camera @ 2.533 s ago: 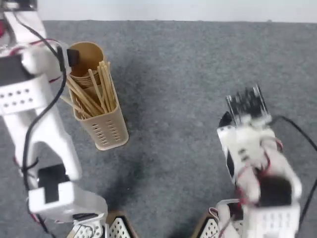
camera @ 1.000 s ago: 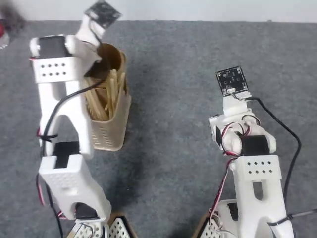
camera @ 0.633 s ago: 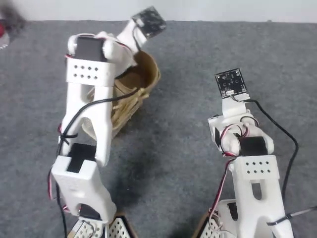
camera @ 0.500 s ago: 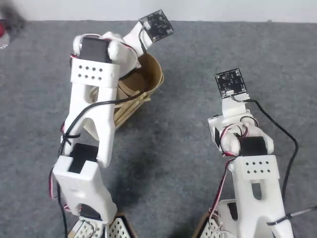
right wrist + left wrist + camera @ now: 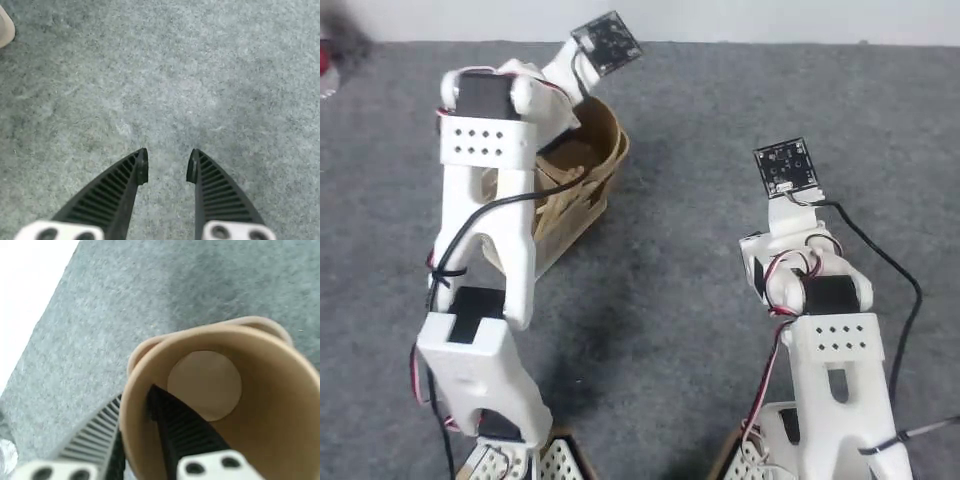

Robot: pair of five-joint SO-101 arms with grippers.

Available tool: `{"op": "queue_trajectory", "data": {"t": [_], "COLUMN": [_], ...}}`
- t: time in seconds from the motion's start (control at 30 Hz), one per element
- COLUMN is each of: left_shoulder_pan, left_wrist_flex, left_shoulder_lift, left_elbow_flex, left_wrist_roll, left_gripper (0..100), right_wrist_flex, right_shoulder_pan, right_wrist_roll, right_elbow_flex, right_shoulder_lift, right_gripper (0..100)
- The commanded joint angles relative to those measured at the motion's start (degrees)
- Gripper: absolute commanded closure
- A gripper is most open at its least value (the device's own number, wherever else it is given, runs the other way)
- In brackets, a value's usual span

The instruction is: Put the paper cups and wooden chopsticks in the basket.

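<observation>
Stretched far forward with left arm point(image 5: 485, 200), wrist bent down over basket point(image 5: 575, 218). Pinching rim of paper cup point(image 5: 205, 385) with left gripper point(image 5: 135, 396), one finger inside, one outside. Holding cup in mouth of tilted basket, beside wooden chopsticks point(image 5: 560, 180). Folded back with right arm point(image 5: 830, 340); right gripper point(image 5: 165, 167) narrowly parted, empty, aimed at grey carpet point(image 5: 200, 60). Since half second ago: swung leftward with cup and basket; no shift on right.

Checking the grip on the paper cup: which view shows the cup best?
The left wrist view: it looks into the paper cup, with the left gripper pinching its wall, one finger inside. In the high view the arm hides much of it. The right wrist view catches a tan sliver I cannot identify.
</observation>
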Motion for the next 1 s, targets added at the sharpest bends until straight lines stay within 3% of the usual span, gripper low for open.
{"op": "queue_trajectory", "data": {"t": [0.0,0.17,0.3,0.73,0.97], "left_shoulder_pan": [-2.46,-2.90,-2.81,-3.43,-9.14], "left_wrist_flex": [-2.81,-7.91,-9.05,-5.19,3.34], "left_shoulder_lift": [1.05,0.44,0.44,0.44,0.44], "left_elbow_flex": [0.75,0.48,-4.26,-25.98,-45.49], "left_wrist_roll": [-0.53,5.80,5.98,8.18,17.23], "left_gripper": [88,75,66,66,66], "right_wrist_flex": [-1.10,-0.84,-0.84,-0.84,13.23], "right_shoulder_pan": [-2.15,-3.21,-3.21,-3.38,-3.47], "right_wrist_roll": [-0.44,-0.44,-0.44,2.20,2.29], "right_elbow_flex": [-0.35,-0.35,-0.26,-1.14,-22.68], "right_shoulder_lift": [0.13,0.22,0.22,-0.31,4.97], "right_gripper": [85.8,85.8,85.8,85.6,85.5]}}
